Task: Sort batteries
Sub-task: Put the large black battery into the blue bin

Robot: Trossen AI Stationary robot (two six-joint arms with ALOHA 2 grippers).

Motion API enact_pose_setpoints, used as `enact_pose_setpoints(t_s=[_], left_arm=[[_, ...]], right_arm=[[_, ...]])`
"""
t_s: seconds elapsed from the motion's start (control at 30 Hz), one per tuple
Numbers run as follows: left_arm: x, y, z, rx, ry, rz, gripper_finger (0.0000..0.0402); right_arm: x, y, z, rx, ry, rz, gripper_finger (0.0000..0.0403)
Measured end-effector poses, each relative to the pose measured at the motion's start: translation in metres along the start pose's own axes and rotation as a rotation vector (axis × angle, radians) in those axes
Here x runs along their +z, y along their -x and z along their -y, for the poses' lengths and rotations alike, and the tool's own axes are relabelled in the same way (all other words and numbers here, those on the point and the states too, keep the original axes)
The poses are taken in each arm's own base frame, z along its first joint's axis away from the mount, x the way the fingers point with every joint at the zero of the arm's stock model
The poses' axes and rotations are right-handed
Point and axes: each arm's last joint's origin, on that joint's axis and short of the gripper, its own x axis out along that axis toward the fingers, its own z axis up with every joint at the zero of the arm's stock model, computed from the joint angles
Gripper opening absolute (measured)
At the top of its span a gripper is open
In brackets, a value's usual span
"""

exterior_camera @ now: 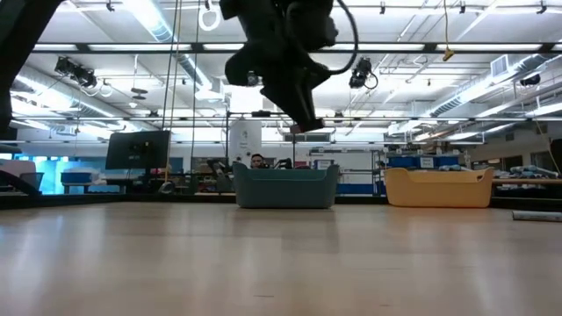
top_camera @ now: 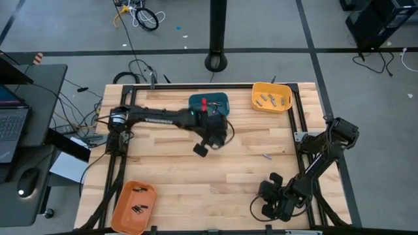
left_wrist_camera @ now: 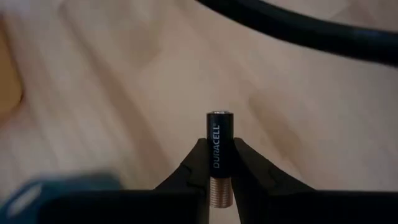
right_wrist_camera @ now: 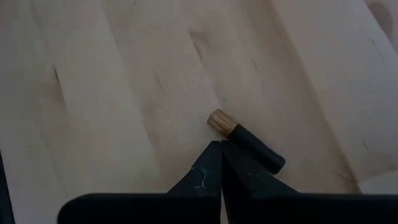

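Bins: three, namely one teal bin [top_camera: 209, 103], one yellow bin [top_camera: 271, 96], one orange bin [top_camera: 134, 206]. Batteries: one clamped in the left gripper [left_wrist_camera: 219, 163]; two loose on the table [top_camera: 266, 156]; others in bins too small to count. Arms: two.

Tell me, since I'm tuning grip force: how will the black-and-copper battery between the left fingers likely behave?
The black-and-copper cylindrical battery looks rigid and smooth, so it may slip. Gripped by the left gripper only at mid-length, it could pivot. Dropped on the wooden table, it would probably roll.

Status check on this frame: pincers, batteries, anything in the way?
Left pincer shut on a battery, above mid-table near the teal bin. Right pincer shut, empty, parked at the near right; one battery lying beside it. Nothing in the way.
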Motion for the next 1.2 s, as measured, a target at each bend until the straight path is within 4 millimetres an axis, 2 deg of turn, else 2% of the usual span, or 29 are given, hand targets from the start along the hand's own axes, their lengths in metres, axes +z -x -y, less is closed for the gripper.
enact_pose_setpoints(t_s=[0.27,0.57,0.7,0.9,1.07,1.2], left_arm=[[-0.050,0.021,-0.055,0.096,0.252,-0.036,0.0044],[-0.115,0.012,-0.102,0.138,0.499,-0.129,0.0044],[-0.135,0.003,-0.112,0.134,0.576,-0.174,0.0044],[-0.151,-0.022,-0.114,0.089,0.644,-0.238,0.0044],[-0.155,-0.031,-0.112,0.104,0.652,-0.300,0.0045],[-0.154,-0.030,-0.112,0.107,0.654,-0.308,0.0069]], right_arm=[[0.000,0.001,0.000,0.001,0.001,0.002,0.0009],[0.002,0.000,0.001,-0.004,0.017,0.011,0.0009],[0.003,0.000,0.001,-0.008,0.026,0.013,0.0009],[0.005,-0.001,0.002,-0.011,0.031,0.017,0.0009],[0.006,-0.001,0.002,-0.008,0.036,0.019,0.0009],[0.006,-0.001,0.002,-0.008,0.037,0.019,0.0009]])
